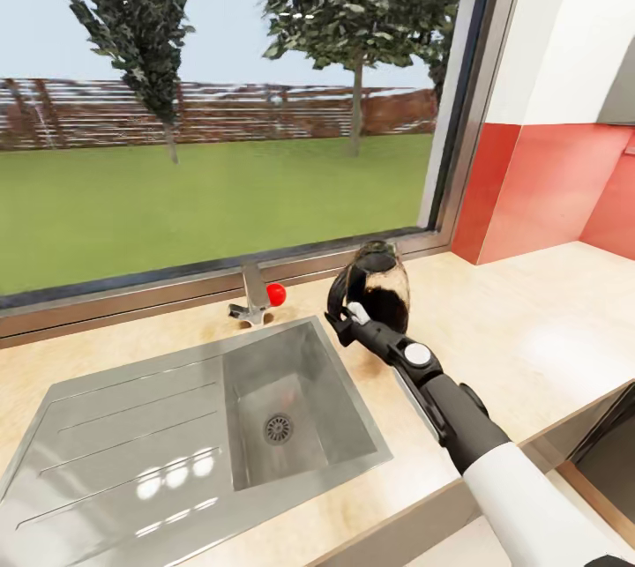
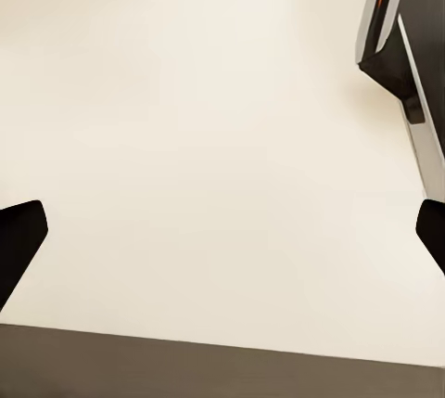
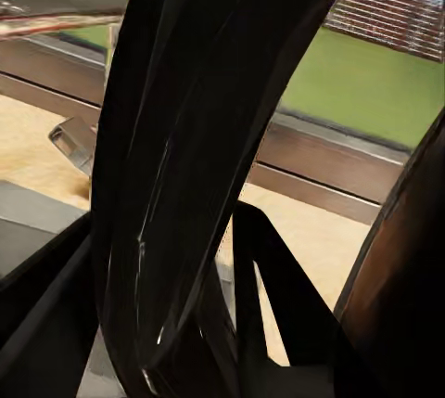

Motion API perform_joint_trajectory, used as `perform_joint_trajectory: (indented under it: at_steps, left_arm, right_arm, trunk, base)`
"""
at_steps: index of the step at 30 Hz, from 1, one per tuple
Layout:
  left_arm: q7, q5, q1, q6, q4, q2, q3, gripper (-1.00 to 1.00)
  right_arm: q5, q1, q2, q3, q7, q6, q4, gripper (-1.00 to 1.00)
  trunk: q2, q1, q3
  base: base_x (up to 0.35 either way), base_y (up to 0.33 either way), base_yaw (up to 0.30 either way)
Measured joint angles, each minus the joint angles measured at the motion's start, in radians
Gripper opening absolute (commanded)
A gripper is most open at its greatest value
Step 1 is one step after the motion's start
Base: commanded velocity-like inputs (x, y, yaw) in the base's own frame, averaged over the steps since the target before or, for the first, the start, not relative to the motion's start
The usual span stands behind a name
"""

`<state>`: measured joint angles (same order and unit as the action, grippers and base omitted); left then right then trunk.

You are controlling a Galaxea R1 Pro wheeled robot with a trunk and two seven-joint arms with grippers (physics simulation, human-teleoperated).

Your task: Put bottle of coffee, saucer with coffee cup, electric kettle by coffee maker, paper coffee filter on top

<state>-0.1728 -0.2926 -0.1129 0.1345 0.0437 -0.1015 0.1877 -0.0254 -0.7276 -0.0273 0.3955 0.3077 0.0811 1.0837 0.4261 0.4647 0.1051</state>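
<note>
The coffee maker (image 1: 381,283) stands on the countertop (image 1: 529,329) just right of the sink (image 1: 265,408), its black handle (image 3: 185,166) clamped in my right claw (image 1: 346,313). My right arm reaches forward and left toward the window (image 1: 220,108). My left claw (image 2: 222,231) hangs spread open over a pale surface.

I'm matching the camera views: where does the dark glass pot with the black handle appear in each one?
Head view: glass pot right of centre, beside the sink, handle in the right gripper.
Right wrist view: its black handle, close up, across the middle.
Shared landmark: window frame.
</note>
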Motion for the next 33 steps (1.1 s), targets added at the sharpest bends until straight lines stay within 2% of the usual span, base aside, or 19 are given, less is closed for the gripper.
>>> perform_joint_trajectory:
  at_steps: [4, 9, 15, 30, 33]
  left_arm:
    - [-0.002, -0.005, 0.000, -0.001, -0.004, 0.002, -0.007, 1.00]
    - [-0.002, -0.006, 0.000, -0.001, -0.006, 0.003, -0.008, 1.00]
    - [-0.006, -0.011, 0.002, -0.001, -0.008, 0.003, -0.008, 1.00]
    - [-0.005, -0.012, 0.002, -0.001, -0.009, 0.005, -0.008, 1.00]
    - [-0.005, -0.012, 0.002, -0.001, -0.009, 0.005, -0.008, 1.00]
  right_arm:
    - [-0.001, 0.014, -0.003, 0.001, 0.005, 0.002, 0.092, -1.00]
    - [-0.003, 0.031, -0.004, 0.000, 0.043, 0.033, 0.110, -1.00]
    - [-0.001, 0.032, -0.004, 0.001, 0.052, 0.040, 0.109, -1.00]
    - [-0.001, 0.032, -0.004, 0.001, 0.053, 0.041, 0.109, -1.00]
    - [-0.001, 0.032, -0.004, 0.001, 0.053, 0.041, 0.109, -1.00]
  trunk:
    - [0.000, 0.001, 0.000]
    - [0.000, 0.001, 0.003]
    - [0.000, 0.000, 0.009]
    - [0.000, 0.000, 0.023]
    - [0.000, 0.001, 0.025]
  base:
    - [-0.305, 0.000, 0.002]
    - [-0.333, 0.000, 0.156]
    - [-0.301, 0.082, 0.225]
    - [-0.025, 0.026, 0.232]
    - [-0.255, 0.000, 0.255]
